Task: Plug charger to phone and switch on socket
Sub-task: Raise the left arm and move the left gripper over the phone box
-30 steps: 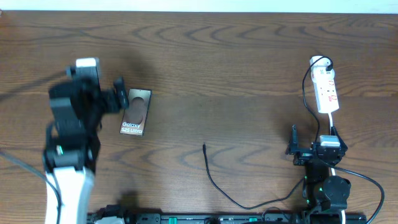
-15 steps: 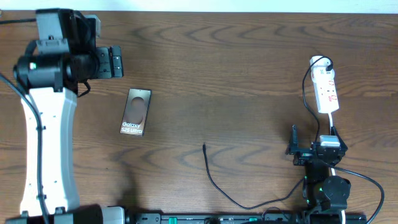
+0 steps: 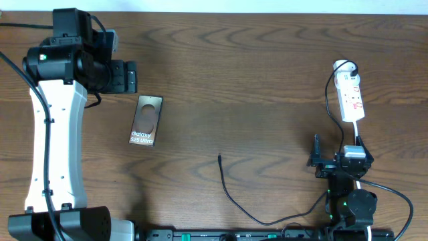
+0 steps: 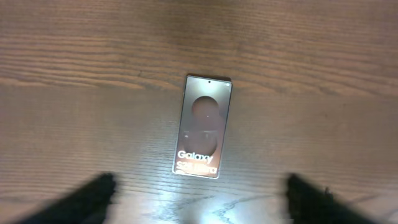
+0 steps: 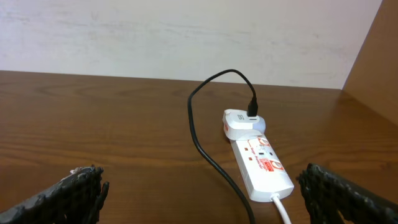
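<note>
Top left of the overhead view: the left gripper [image 3: 130, 77] hangs just up and left of the phone [image 3: 146, 120], fingers spread, holding nothing.
Middle left: the phone lies flat on the table [image 3: 267, 67]. Its white words read "Galaxy S25 Ultra".
Lower middle: the charger [image 3: 231, 197] lies loose. Its little tip [image 3: 219, 158] is well apart from the phone.
Right side: the socket [image 3: 351, 97] sits at the upper right. The right gripper [image 3: 315, 155] waits just below it.
Step in hand: it looks like the very start. Nothing is plugged into the phone yet.
Next move: I think a gripper must pinch the thin cable near the tip. Then it must line the tip up with the phone's end by the words, where the port likely is.
Left wrist view: the phone [image 4: 203, 127] fills the middle. "Galaxy" is clear, but the line under it is blurry. The left gripper [image 4: 200, 193] has both fingers wide apart at the bottom corners.
Right wrist view: the socket [image 5: 261, 165] lies right of centre, with red marks too small to read. A white plug [image 5: 239, 122] sits at its far end, with the black cable going in. A white cord [image 5: 283, 208] leaves the near end. The right gripper [image 5: 202, 186] is spread wide and empty.
</note>
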{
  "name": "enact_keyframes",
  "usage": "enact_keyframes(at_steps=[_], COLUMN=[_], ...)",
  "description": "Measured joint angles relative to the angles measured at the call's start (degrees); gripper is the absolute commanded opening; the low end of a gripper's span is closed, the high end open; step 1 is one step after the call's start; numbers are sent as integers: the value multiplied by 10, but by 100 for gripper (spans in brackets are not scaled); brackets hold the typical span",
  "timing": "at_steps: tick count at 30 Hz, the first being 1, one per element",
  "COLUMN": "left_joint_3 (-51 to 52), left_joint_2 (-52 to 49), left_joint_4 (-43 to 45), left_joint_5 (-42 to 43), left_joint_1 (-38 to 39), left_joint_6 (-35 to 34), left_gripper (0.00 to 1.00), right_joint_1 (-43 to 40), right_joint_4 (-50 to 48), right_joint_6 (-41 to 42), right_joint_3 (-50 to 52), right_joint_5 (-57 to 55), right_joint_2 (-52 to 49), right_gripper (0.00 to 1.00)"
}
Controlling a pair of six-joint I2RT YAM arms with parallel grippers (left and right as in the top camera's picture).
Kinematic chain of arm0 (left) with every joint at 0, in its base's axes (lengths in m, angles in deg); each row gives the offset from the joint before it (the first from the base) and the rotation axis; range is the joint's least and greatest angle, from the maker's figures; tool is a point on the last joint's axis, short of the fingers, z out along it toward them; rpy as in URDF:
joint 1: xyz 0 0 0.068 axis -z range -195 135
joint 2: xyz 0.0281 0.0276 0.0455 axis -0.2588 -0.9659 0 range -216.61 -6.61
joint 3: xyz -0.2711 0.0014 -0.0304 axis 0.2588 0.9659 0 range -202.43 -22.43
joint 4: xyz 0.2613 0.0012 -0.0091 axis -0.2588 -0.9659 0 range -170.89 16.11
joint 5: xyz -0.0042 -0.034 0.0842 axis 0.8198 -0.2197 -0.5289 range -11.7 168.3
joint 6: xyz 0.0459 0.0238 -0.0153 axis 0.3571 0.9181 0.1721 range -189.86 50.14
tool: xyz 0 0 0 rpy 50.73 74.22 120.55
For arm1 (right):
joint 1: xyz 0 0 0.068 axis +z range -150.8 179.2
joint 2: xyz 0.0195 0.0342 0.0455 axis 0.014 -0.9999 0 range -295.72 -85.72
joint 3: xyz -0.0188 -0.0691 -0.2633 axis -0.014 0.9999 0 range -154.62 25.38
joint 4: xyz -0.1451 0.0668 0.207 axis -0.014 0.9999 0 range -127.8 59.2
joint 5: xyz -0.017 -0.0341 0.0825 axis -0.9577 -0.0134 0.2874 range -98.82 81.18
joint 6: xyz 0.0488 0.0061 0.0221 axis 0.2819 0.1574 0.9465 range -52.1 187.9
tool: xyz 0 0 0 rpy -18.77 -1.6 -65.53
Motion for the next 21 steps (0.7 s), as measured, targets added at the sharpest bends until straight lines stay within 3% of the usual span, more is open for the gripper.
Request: enact_keyframes(at_steps=[1,2,3,4,5,21], left_joint_3=[0,0,0,0,0,30], left_joint_2=[0,0,0,0,0,-5], left_joint_4=[0,0,0,0,0,3], left_joint_5=[0,0,0,0,0,31], left_joint_1=[0,0,0,0,0,14], left_joint_6=[0,0,1,2,2,13], left_gripper=[15,31,56,91,98,98], right_joint_1=[0,0,0,0,0,0], right_joint_4=[0,0,0,0,0,0], right_joint_6=[0,0,0,0,0,0], right_joint_3=[0,0,0,0,0,0], right_joint_5=[0,0,0,0,0,0], right_joint_2=[0,0,0,0,0,0], right_gripper=[99,99,99,99,99,99])
